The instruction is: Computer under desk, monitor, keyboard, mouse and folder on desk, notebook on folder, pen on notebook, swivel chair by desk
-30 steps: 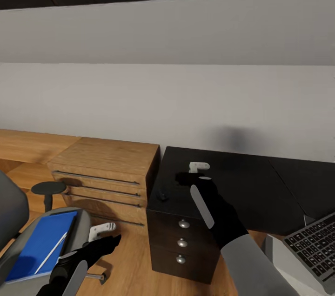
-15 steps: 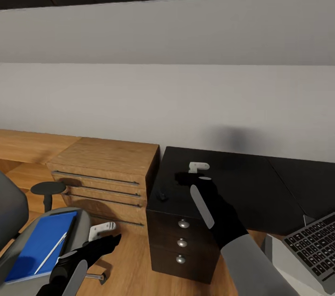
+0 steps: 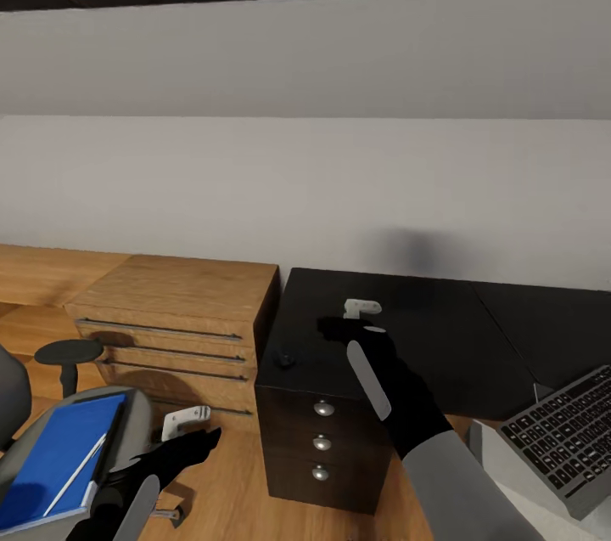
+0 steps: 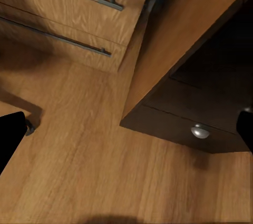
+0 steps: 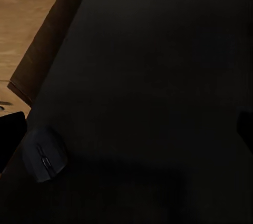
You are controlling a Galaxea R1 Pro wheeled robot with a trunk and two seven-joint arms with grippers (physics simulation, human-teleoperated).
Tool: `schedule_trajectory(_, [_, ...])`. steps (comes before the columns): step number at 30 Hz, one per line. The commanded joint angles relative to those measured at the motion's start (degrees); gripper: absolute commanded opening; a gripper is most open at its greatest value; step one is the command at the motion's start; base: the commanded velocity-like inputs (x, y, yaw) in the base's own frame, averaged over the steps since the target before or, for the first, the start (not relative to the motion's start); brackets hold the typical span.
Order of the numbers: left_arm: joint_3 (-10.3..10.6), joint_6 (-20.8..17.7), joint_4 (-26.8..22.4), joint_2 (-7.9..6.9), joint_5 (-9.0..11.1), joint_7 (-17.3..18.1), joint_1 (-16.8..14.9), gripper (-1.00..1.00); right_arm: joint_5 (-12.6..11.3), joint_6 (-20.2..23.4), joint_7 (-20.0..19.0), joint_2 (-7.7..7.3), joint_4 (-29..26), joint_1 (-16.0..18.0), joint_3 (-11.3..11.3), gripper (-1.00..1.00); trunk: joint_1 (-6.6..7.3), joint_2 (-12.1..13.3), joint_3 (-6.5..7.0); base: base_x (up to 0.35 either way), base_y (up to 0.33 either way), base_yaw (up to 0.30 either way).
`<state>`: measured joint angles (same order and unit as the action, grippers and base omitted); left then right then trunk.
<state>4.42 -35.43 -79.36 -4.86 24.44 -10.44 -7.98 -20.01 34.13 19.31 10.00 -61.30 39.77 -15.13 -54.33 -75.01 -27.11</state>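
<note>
The small dark mouse (image 3: 286, 360) lies on my glossy black worktop (image 3: 441, 337) near its left edge. The blue folder (image 3: 53, 460) rests on the grey swivel chair (image 3: 127, 422), seemingly with the pen (image 3: 75, 477) atop.

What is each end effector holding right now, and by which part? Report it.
Nothing. The left end effector hangs open over the floor; the right end effector is open above the desk.

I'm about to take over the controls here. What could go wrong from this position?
The mouse sits near the desk's left front edge; a sweep by the right gripper hovering above could knock it off. The pen lies loose on the blue folder on the swivel chair; lifting the folder tilted may roll it off. The left gripper hangs low beside the chair and could nudge it.
</note>
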Motion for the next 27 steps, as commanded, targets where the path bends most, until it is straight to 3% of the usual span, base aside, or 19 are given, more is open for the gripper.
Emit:
schedule_trajectory(1, [0.09,-0.16,-0.09,-0.06,0.61,-0.55,-0.02,1.00,-2.81,-1.53,0.56,0.00,1.33,0.05,-0.14,1.00,0.00,-0.04,-0.06,0.000,0.000,-0.243])
schedule_trajectory(8, [0.07,-0.14,-0.62,-0.06,0.61,-0.55,-0.02,1.00,-6.98,-5.97,0.71,0.00,3.77,0.03,-0.04,1.00,0.00,-0.04,-0.06,0.000,0.025,-0.258])
schedule_trajectory(19, [0.13,-0.08,-0.79,-0.06,0.60,-0.55,-0.02,1.00,-7.53,-9.09,0.73,0.00,6.10,0.04,-0.15,1.00,0.00,-0.04,-0.06,0.007,0.238,-0.285])
schedule_trajectory(27, [0.15,-0.07,-0.79,-0.06,0.53,-0.55,-0.02,1.00,-7.53,-9.54,0.68,0.00,6.70,0.01,-0.25,1.00,0.00,-0.04,-0.06,0.005,0.029,-0.296])
